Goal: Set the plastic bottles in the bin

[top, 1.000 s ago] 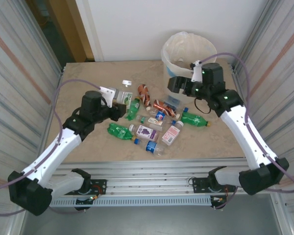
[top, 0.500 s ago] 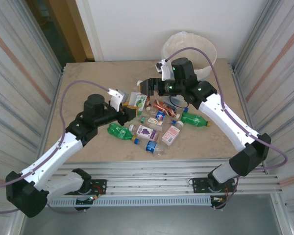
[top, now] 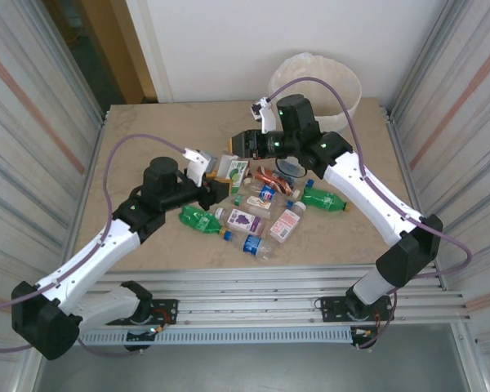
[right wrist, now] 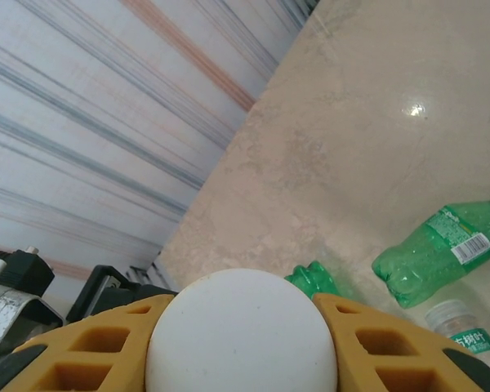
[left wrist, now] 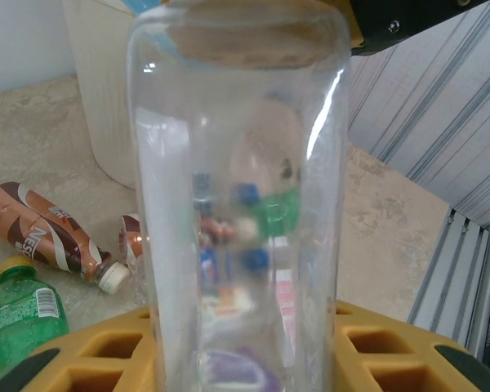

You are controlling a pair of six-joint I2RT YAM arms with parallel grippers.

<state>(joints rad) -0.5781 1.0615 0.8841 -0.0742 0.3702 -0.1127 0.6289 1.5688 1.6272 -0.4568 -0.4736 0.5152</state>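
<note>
**A:** what's happening at the jaws right now?

**B:** left jaws are clamped on a clear bottle (left wrist: 237, 204), held up off the counter (top: 147, 139). The right jaws were wide open over by the bin (top: 351, 94) a second ago. Now that arm has swung across and they've pinched in on the bottle's white cap (right wrist: 241, 331).

**A:** so a handoff?

**B:** looks like it, imo. The bin sits at the far right corner, on the right arm's side. Left has to let go first though. The other bottles (top: 200, 218) lie in a heap mid-counter, so early days.
</note>
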